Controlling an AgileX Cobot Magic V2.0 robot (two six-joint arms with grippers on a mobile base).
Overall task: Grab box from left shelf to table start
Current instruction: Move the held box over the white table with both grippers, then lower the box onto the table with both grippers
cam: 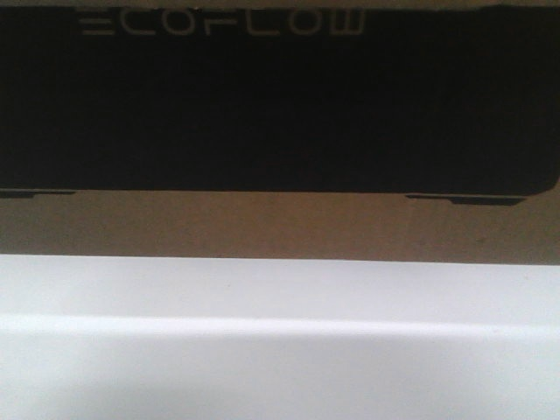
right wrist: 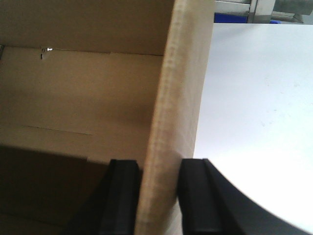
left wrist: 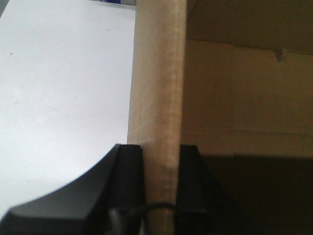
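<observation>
The box [cam: 280,114] fills the front view with its black ECOFLOW panel just above the white table [cam: 280,350], and both wrist views show tabletop right beside its walls, so I judge the carry from the shelf done; whether it rests fully on the table or hangs just over it cannot be told. Relative to the box, the left gripper [left wrist: 161,186] is clamped on one upright wall edge and the right gripper [right wrist: 159,196] on the opposite wall, each with one finger inside the box and one outside. Release and withdrawal seem to be what is left.

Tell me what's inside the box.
Nothing shows inside the box: both wrist views show only bare cardboard walls and floor. The lower corners lie in shadow, so they cannot be checked. Left gripper and right gripper pinch its side walls.
</observation>
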